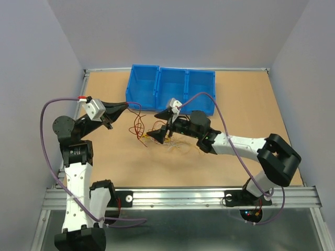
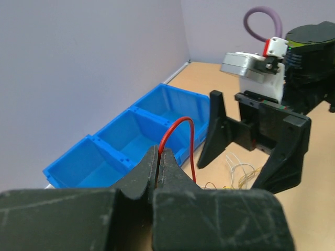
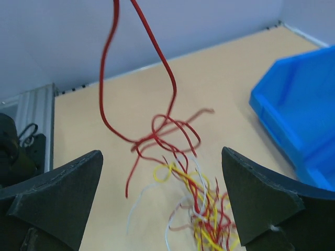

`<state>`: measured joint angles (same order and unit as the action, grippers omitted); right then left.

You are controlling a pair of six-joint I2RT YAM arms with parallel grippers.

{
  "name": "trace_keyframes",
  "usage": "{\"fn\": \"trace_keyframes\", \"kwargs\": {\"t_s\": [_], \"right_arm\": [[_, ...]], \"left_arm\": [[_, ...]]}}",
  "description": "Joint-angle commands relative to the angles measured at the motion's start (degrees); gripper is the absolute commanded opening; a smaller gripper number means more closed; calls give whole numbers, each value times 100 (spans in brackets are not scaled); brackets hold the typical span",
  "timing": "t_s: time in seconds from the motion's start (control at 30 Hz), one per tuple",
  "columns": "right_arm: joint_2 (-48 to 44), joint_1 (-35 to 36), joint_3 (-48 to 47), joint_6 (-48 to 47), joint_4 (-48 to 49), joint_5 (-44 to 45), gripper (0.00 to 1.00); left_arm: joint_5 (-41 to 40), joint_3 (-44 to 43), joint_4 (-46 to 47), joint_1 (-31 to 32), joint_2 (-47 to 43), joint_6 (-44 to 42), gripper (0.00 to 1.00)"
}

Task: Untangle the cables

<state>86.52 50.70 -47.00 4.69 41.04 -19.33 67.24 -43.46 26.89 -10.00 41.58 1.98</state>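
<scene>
Nearest the arm bases, the cables [image 1: 168, 144] are lying in a loose red, yellow and white knot on the desk [image 1: 251, 115], a little short of the middle. The right fingers [image 3: 57, 183] are hanging directly over that knot, spread wide and gripping nothing, with the bulk of the tangle sitting between and just beyond them in the right wrist view.

Moving further out, one red wire [image 3: 101, 94] is hanging in a loose tangle from the left side, clear of the knot. The left fingers [image 2: 141, 175] are clenching its far end, pinching it tight and holding it up off the desk. A red loop is arching above the tips in the left wrist view. Behind all this, the blue bins [image 1: 157, 86] are sitting at the back edge, just beyond the left fingers.

Judging the step: this is looking like a right-hand grasp of the hanging red strand. To do it well, the right side should be pressing down on the yellow and white mass, not on the red loops, so they can slip free. The left should be drawing away slowly, since a fast tug is likely to tighten the small red knot showing low on the strand
</scene>
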Motion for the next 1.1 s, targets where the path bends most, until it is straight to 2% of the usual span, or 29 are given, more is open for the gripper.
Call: {"fn": "trace_keyframes", "kwargs": {"t_s": [0.0, 0.33, 0.43, 0.5, 0.6, 0.63, 0.67, 0.7, 0.8, 0.83, 0.87, 0.9, 0.93, 1.07], "right_arm": [[330, 46, -792, -12, 940, -879, 100], [1410, 212, -1926, 278, 1240, -1240, 100], [1946, 370, -2146, 208, 1240, -1047, 100], [2350, 388, -2208, 217, 1266, -862, 95], [2711, 397, -1945, 278, 1678, -530, 80], [2764, 397, -1805, 339, 2123, -432, 64], [2852, 397, -1473, 392, 2363, -266, 56], [2879, 397, -1330, 523, 2713, -177, 43], [2853, 397, -673, 621, 3006, 130, 33], [2818, 397, -504, 656, 3146, 192, 24], [2774, 397, -320, 656, 3243, 367, 20], [2521, 397, 700, 726, 3609, 708, 11], [2406, 397, 710, 726, 3613, 712, 7], [1661, 397, 1962, 674, 4035, 1536, 1]], "left_arm": [[-18, -417, -167, 138, -54, 75, 0], [-308, -909, -264, 437, 95, 233, 0], [-396, -1295, -255, 587, 323, 364, 0], [-414, -1752, -255, 657, 481, 549, 0], [-510, -2577, -255, 675, 824, 812, 0], [-684, -2832, -394, 675, 1025, 830, 0], [-817, -3400, -543, 675, 1149, 831, 0], [-1149, -3728, -928, 675, 1281, 831, 0], [-1765, -5178, -1694, 675, 1940, 778, 0], [-2098, -5825, -2114, 675, 2289, 786, 0], [-2267, -6101, -2301, 675, 2449, 795, 0], [-2625, -6513, -2538, 666, 2773, 865, 0], [-2629, -6517, -2540, 666, 2776, 866, 0], [-2559, -6063, -2190, 675, 2847, 927, 0]]}}
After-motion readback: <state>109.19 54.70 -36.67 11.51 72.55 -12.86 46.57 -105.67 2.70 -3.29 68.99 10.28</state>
